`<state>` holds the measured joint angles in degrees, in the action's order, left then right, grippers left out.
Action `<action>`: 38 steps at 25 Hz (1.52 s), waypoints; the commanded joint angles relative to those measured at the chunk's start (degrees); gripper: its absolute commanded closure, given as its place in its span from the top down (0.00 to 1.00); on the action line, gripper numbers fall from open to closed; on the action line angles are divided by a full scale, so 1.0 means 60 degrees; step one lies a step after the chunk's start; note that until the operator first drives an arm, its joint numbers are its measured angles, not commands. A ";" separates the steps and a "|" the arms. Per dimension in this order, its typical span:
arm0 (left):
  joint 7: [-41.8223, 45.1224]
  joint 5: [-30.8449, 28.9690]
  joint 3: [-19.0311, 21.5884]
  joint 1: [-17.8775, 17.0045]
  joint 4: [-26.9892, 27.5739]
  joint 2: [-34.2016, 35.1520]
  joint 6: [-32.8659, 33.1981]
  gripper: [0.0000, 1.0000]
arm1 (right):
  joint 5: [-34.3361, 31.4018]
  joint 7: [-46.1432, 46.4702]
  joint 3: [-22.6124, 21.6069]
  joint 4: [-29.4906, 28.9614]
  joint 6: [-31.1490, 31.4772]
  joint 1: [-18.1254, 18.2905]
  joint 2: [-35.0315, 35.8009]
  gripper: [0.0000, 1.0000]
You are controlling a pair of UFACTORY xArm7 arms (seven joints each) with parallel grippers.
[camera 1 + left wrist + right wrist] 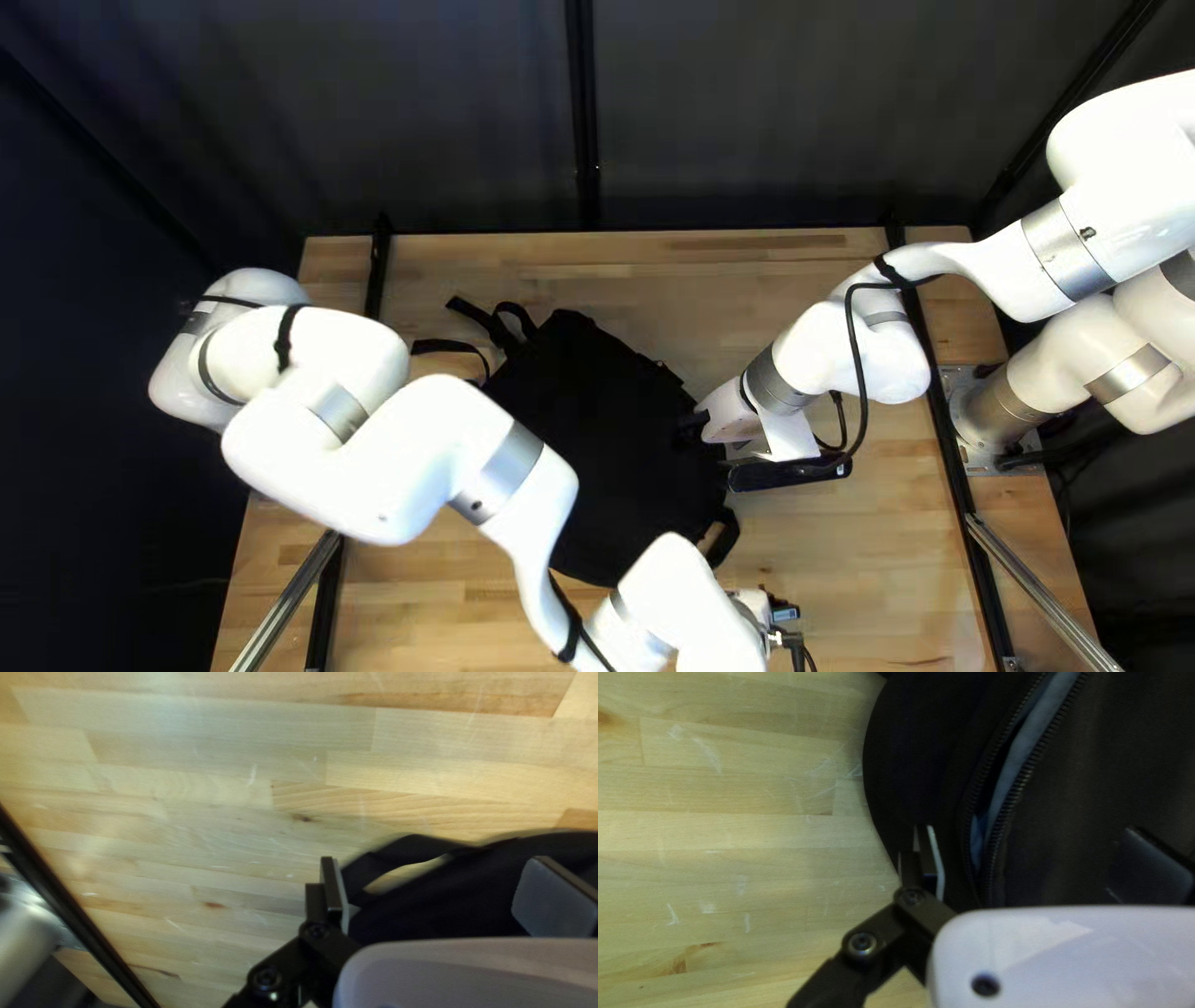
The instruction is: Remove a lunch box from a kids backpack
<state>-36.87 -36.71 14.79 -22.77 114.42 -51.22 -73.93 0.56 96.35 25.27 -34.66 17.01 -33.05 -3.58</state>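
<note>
Backpack (598, 436): black matt cloth, rounded body, lying at the middle of the worktop (859, 560). Zip (1027, 774): curved, dark-toothed, partly open, with smooth pale-blue cloth (1021, 750) showing in the gap; it may be lining. Lunch box: not to be made out; whether it lies inside cannot be told.

Straps (498, 326): flat black webbing, looped and trailing toward the worktop's far left corner. Loop (725, 538): short, black, at the backpack's near right side.

Right gripper (692, 431): over the backpack's right side; fingers set wide, zip between them in the wrist view.

Left gripper (753, 607): near the backpack's near right side, fingertips hidden from above; its wrist view shows the fingers wide apart, black cloth between.

Left arm (411, 461): glossy white, grey bands, covering part of the backpack. Right arm (871, 336): likewise, black cable (855, 361) looped alongside.

Worktop: pale wood strips, scratched, near edge cut off. Rails (949, 436): black, straight, along both sides.
</note>
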 commanded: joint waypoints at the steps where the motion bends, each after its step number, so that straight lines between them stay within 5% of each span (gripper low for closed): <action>1: 0.1299 -0.0028 -0.0500 -0.0644 0.0914 -0.0617 -0.1233 1.00 | -0.0115 -0.0166 -0.0024 0.0046 0.0012 0.0021 -0.0014 1.00; 10: 0.2700 0.0234 -0.1146 -0.0993 0.3151 -0.1996 -0.3095 1.00 | -0.0165 -0.0262 -0.0032 0.0124 -0.0051 0.0034 -0.0002 1.00; 15: 0.2497 0.0554 -0.1591 -0.1190 0.6857 -0.4158 -0.4899 1.00 | -0.0112 -0.0241 -0.0029 0.0119 -0.0078 0.0025 0.0039 1.00; 19: 0.2497 0.0554 -0.1591 -0.1190 0.6857 -0.4158 -0.4899 0.96 | -0.0038 -0.0182 -0.0018 0.0131 -0.0058 0.0016 0.0036 1.00; 22: 0.2497 0.0554 -0.1591 -0.1190 0.6857 -0.4158 -0.4899 0.00 | 0.0033 -0.0152 -0.0016 0.0071 0.0016 0.0003 0.0062 1.00; 33: 0.2497 0.0554 -0.1591 -0.1190 0.6857 -0.4158 -0.4899 0.00 | 0.0170 -0.0106 -0.0019 0.0019 0.0170 -0.0023 0.0123 1.00; 38: 0.2497 0.0554 -0.1591 -0.1190 0.6857 -0.4158 -0.4899 0.00 | -0.0748 -0.1142 -0.0254 0.0198 0.0421 0.0192 -0.0377 1.00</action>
<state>-21.89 -33.38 5.25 -29.91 155.57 -76.17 -103.33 -1.43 92.35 24.53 -34.06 18.76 -32.71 -4.26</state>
